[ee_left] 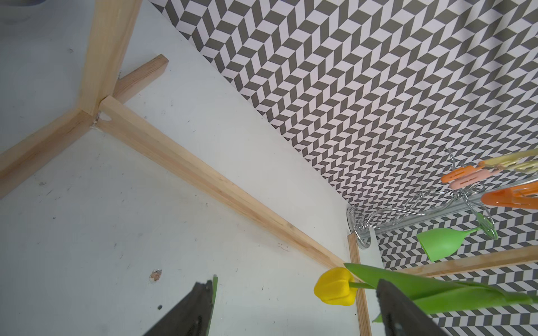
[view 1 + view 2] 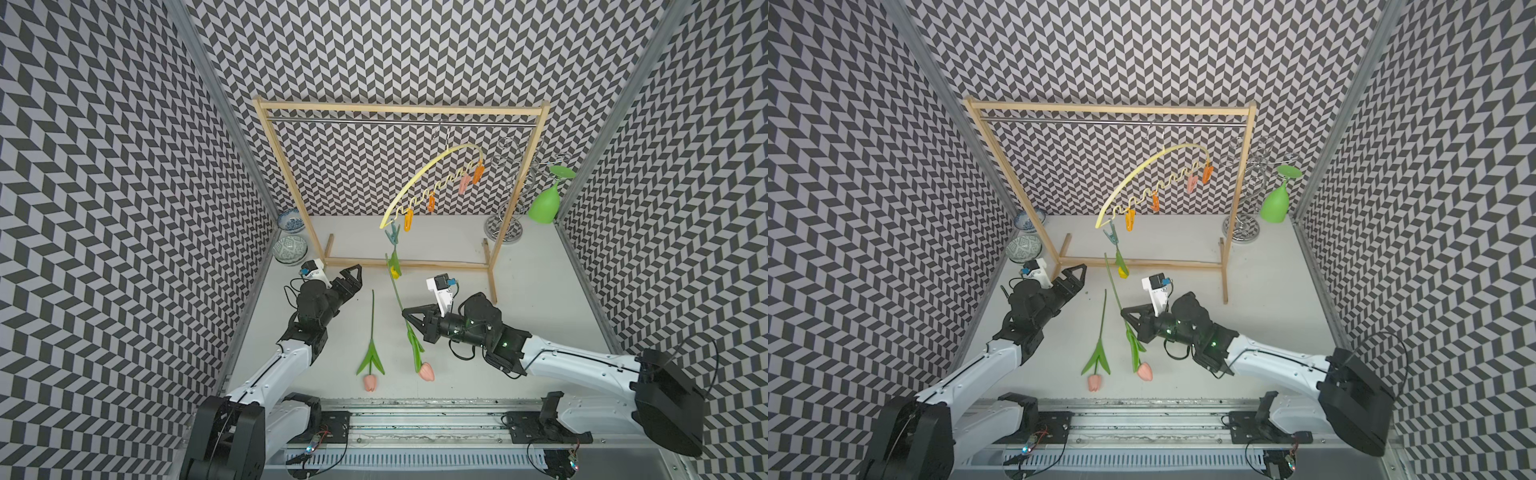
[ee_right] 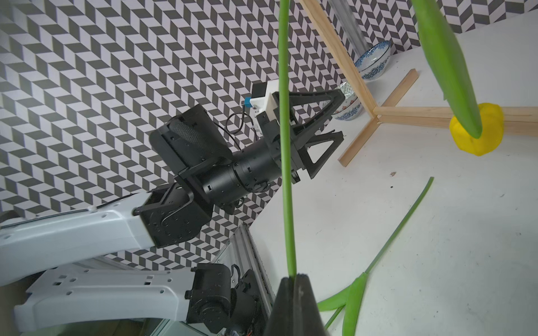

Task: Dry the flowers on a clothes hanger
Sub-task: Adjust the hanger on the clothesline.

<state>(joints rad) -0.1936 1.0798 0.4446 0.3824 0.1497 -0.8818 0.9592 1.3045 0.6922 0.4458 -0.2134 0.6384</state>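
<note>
The right gripper [image 2: 405, 312] is clenched on the stem of a pink tulip [image 2: 415, 350], lifted off the table. The head hangs below the jaws, and the long stem runs up and beyond them toward the low end of the clothes hanger [image 2: 417, 178]. There a yellow tulip [image 2: 395, 272] hangs from the blue-green peg [image 2: 392, 237]. The orange peg [image 2: 409, 220] beside it looks free. The left gripper [image 2: 354, 279], released and empty, seems better placed to work it.

Clothes hanger [image 2: 431, 202] up on rack [image 2: 399, 109] rail, right of ctr. 1st tulip [image 2: 394, 266] dangles off its low end, head down. 2nd tulip [image 2: 371, 353] flat on table [image 2: 540, 291] in front of rack; 3rd tulip [image 2: 417, 353] just right of it, in right gripper [image 2: 405, 312]. Bowls [image 2: 291, 249] back-left, wire stand [image 2: 503, 228] & goblet [image 2: 544, 203] back-right.
</note>
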